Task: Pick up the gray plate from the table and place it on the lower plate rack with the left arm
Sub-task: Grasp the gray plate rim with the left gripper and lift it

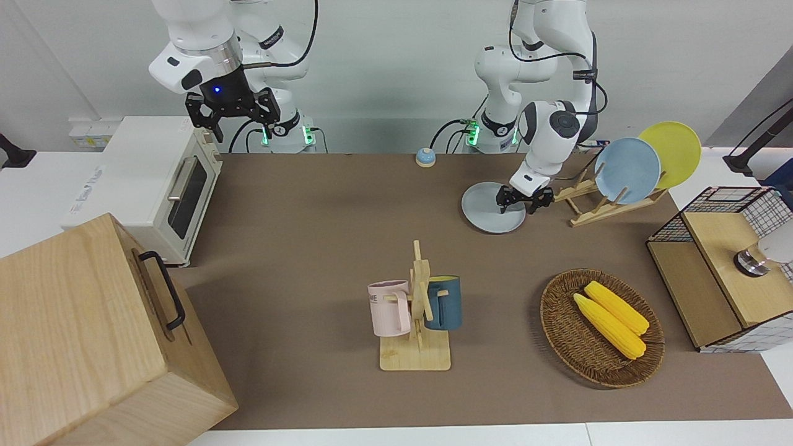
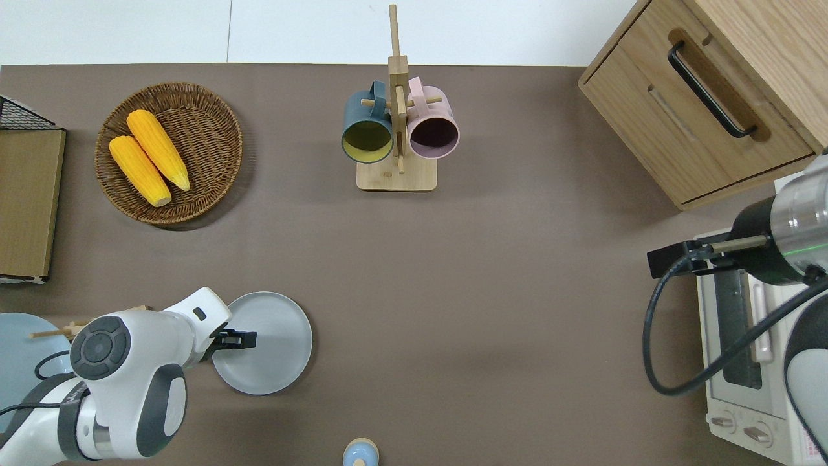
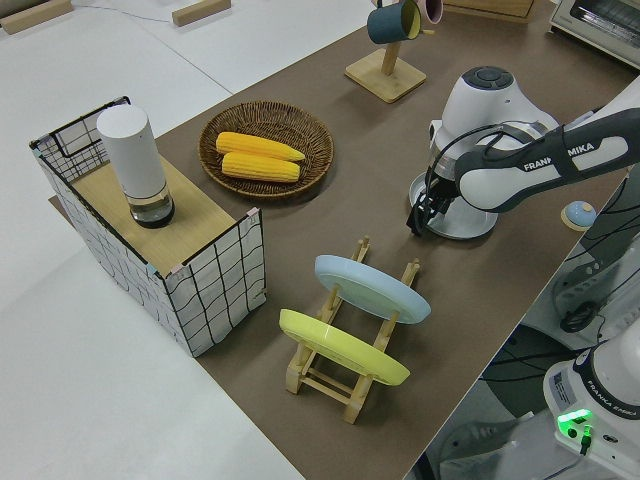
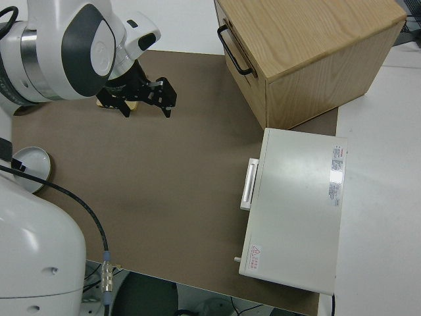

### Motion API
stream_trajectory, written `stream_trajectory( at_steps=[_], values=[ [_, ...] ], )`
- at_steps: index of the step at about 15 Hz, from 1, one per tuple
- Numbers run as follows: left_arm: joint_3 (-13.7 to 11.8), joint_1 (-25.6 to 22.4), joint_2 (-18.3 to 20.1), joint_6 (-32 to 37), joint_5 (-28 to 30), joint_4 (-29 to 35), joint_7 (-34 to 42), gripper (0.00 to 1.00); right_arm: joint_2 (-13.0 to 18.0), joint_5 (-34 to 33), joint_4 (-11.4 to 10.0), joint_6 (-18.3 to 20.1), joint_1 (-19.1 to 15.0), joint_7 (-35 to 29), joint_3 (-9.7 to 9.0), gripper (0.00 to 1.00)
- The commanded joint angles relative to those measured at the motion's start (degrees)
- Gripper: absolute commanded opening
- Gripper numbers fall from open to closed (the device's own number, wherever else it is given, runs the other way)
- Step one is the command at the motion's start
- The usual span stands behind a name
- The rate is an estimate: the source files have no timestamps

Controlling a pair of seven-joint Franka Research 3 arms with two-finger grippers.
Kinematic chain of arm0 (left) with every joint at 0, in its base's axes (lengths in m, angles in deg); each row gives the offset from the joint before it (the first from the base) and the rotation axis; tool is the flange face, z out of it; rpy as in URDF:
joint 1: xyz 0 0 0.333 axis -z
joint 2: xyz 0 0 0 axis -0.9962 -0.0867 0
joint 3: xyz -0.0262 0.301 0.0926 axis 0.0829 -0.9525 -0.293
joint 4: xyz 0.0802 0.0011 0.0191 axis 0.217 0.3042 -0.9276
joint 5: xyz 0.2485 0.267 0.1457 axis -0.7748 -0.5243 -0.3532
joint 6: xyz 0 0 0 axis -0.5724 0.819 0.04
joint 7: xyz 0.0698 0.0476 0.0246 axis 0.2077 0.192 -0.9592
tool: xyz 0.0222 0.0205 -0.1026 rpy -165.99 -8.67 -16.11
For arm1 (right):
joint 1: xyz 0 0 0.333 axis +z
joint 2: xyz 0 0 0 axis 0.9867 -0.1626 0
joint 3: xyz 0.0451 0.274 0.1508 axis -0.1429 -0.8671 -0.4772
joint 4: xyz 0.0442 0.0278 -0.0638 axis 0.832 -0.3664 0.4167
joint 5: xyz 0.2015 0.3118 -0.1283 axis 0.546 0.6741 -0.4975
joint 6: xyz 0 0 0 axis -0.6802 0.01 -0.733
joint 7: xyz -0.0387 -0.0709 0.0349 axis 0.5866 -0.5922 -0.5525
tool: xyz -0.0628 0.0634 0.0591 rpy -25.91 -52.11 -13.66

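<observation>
The gray plate [image 1: 489,209] lies flat on the brown mat; it also shows in the overhead view [image 2: 275,356] and the left side view [image 3: 470,222]. My left gripper [image 1: 517,205] is open and empty, low over the plate's edge on the rack's side [image 2: 242,338] [image 3: 418,222]. The lower plate rack [image 1: 585,214] [image 3: 322,382] stands beside the plate toward the left arm's end of the table. It holds a sky-blue plate [image 1: 627,170] and a yellow plate [image 1: 672,153] upright, with free slots at its low end. My right gripper [image 1: 230,118] is parked and open.
A wooden mug stand [image 1: 418,316] with a pink and a blue mug stands mid-table. A wicker basket [image 1: 560,337] holds two corn cobs. A wire-and-wood shelf [image 1: 722,272], a small blue bell [image 1: 425,157], a white toaster oven [image 1: 155,179] and a wooden drawer box [image 1: 93,334] are also there.
</observation>
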Motion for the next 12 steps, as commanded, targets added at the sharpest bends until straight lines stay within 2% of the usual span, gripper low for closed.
stream_trajectory(
  at_steps=[1,4,5,12],
  values=[
    [0.05,0.78,-0.31,-1.37,0.48,0.95,-0.71,0.39,0.14,0.59,0.35,0.83,-0.56,-0.01,-0.33,0.987],
    [0.23,2.09,-0.67,-1.37,0.48,0.95,-0.8,0.03,0.14,0.59,0.35,0.83,-0.56,0.08,-0.33,0.99],
    [0.23,2.19,-0.67,-1.28,0.48,0.95,-0.8,0.0,0.14,0.59,0.35,0.83,-0.56,-0.01,-0.33,0.987],
    [0.23,2.63,0.29,1.52,0.48,0.34,-0.62,0.0,0.14,0.59,0.35,0.83,-0.56,-0.01,-0.33,0.987]
  ],
)
